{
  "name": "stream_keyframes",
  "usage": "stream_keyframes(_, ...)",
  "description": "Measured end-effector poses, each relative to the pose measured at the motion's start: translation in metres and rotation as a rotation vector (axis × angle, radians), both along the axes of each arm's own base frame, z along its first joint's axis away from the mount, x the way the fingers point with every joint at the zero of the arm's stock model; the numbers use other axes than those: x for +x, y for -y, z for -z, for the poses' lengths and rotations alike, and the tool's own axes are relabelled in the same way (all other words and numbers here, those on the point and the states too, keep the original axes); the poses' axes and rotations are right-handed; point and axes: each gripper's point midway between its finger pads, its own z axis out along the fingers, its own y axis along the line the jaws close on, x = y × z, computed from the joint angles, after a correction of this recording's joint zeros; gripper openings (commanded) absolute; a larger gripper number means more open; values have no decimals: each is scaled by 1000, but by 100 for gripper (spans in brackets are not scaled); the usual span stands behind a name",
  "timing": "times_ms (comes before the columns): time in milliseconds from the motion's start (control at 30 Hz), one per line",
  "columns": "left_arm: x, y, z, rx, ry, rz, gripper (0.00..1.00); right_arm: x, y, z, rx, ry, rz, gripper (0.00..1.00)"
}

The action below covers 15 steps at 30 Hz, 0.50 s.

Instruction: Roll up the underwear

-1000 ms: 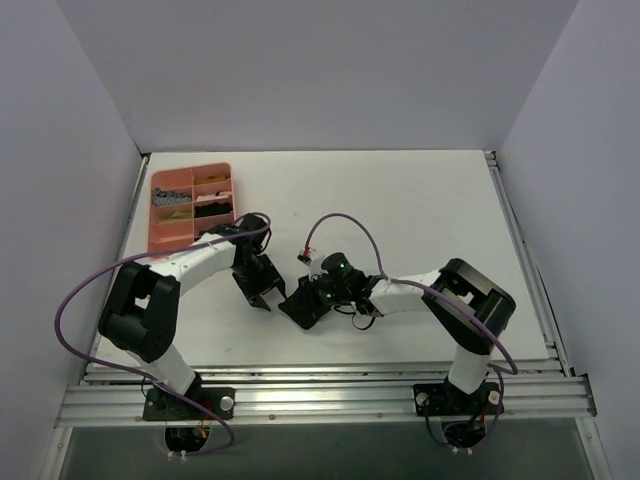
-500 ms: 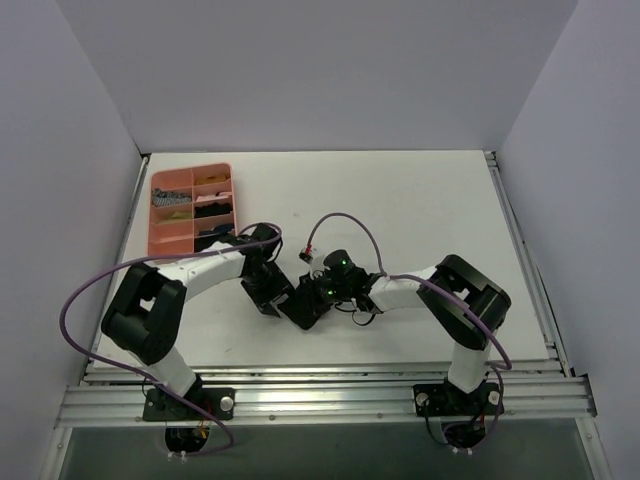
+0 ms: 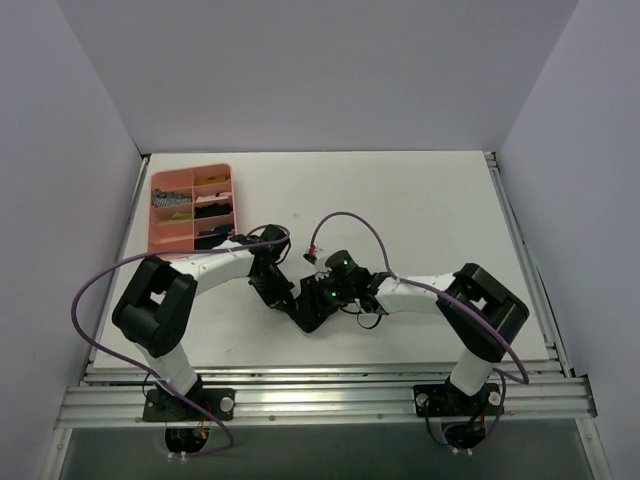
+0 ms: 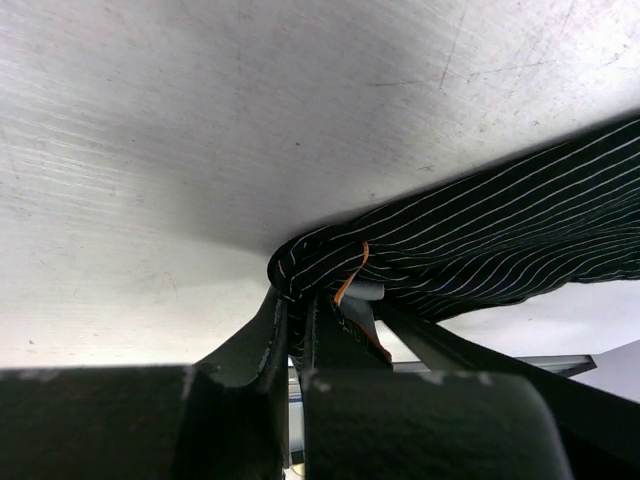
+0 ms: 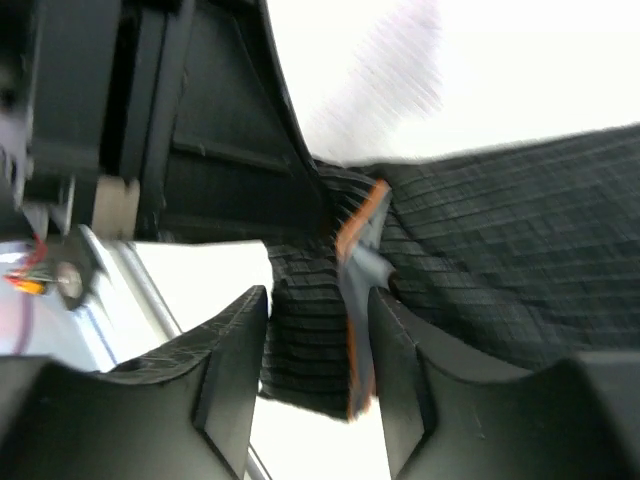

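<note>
The left fingers [image 4: 285, 335] pinch one end of the underwear [image 4: 480, 240]; its length runs between the parted right fingers [image 5: 232, 350].

This looks like a robotics lab: a white table [image 3: 430, 200] enclosed by plain walls [image 3: 320, 80], with an aluminium rail [image 3: 330, 397] at the table's near edge carrying two robot arms [image 3: 215, 266].

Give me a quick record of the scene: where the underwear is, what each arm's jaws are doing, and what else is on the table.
underwear: black with thin stripes and an orange edge, bunched on the table between both arms
left gripper: jaws shut on the underwear's fold
right gripper: jaws apart, fabric between them
pink tray: far left, divided, small items inside
</note>
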Motion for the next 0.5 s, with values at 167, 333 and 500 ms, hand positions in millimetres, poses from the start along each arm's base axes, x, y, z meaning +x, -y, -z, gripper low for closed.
stream_keyframes(167,0,3,0,6,-14,18,2,-6,21,-4,-130,79,13,47)
stream_keyframes(333,0,6,0,19,-26,40,2,-18,27,-11,-243,185,-22,49)
stream_keyframes(500,1,10,0,29,-36,59,2,-27,21,-20,-311,288,-63,49)
